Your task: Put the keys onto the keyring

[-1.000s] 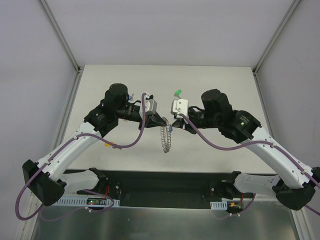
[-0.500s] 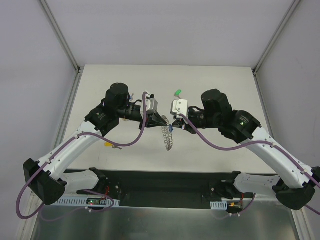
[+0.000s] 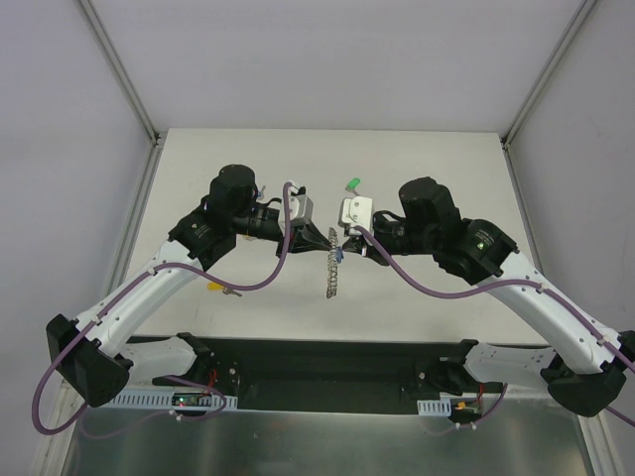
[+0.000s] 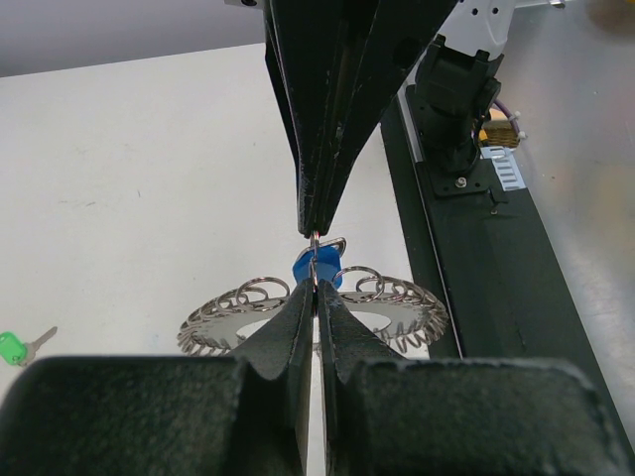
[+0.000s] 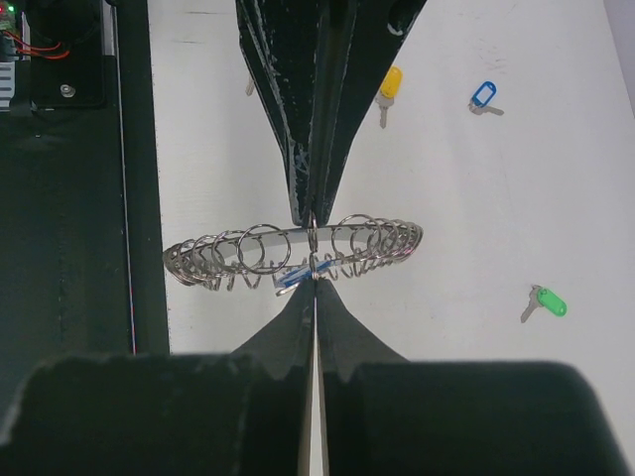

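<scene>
The keyring (image 3: 332, 275) hangs in the air between the two arms, edge-on in the top view. Its wire loops spread wide in the left wrist view (image 4: 238, 305) and the right wrist view (image 5: 248, 250). My left gripper (image 3: 330, 242) (image 4: 316, 290) is shut on one wire loop of the keyring. My right gripper (image 3: 344, 248) (image 5: 316, 282) faces it tip to tip and is shut on a wire loop too; the solid-blue key (image 4: 316, 268) (image 5: 291, 277) lies against the loops. Other keys lie on the table: green (image 3: 351, 184) (image 5: 549, 301), yellow (image 5: 391, 83) and pale blue (image 5: 482, 94).
The white table (image 3: 437, 169) is walled on three sides. A black base strip (image 3: 327, 362) runs along the near edge under both arms. The green key (image 4: 12, 347) lies left of the keyring in the left wrist view.
The keyring has turned from slightly tilted to edge-on under the grippers. The left arm shifted slightly; both grippers stay shut, tip to tip.
</scene>
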You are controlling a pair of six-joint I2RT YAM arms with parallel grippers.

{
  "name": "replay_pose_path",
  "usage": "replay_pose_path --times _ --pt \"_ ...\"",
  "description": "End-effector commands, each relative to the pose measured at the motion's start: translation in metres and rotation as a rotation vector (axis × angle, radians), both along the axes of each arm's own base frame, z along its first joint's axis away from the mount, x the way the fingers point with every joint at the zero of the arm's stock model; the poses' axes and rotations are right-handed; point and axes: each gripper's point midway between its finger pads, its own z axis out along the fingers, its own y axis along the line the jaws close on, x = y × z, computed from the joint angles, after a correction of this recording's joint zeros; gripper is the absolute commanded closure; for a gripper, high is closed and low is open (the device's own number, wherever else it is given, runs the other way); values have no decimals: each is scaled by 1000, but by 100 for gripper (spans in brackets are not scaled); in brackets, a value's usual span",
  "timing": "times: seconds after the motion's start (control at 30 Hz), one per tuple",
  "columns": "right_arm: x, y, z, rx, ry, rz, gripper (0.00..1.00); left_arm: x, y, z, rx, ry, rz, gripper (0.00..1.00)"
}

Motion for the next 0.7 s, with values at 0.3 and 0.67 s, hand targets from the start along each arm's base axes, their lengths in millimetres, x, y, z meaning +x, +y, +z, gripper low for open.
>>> replay_pose_path --times 0.3,0.67 --pt "4 2 18 36 -34 -21 99 -7 -2 28 -64 -83 -32 100" --pt "-2 6 23 59 -27 19 99 -6 -1 29 -66 -91 -26 100"
